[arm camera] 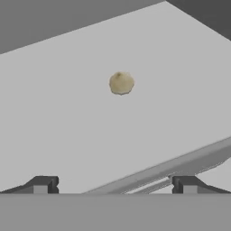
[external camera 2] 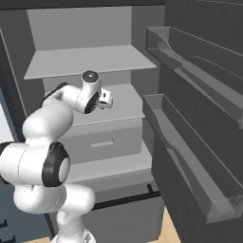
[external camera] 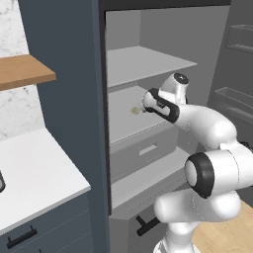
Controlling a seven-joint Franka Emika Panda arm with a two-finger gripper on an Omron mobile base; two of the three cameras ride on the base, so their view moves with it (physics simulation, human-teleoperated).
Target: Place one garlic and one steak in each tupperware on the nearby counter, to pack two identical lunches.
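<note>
Fridge shelf (arm camera: 67, 113) is bare around the garlic (arm camera: 121, 83), nothing blocking it. Arm reaches in level, pincer (arm camera: 115, 184) wide open, garlic just ahead, untouched.

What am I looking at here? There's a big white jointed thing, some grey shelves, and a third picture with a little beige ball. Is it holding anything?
The white jointed thing is a robot arm standing before an open fridge. Two pictures come from cameras behind it, one to its left and one to its right. The third comes from a camera on its hand, looking along the gripper, whose two dark tips stand wide apart with nothing between them. The beige ball is a garlic bulb, lying alone on the middle shelf just ahead of the hand. So nothing is held yet. The white counter sits to the left.
</note>
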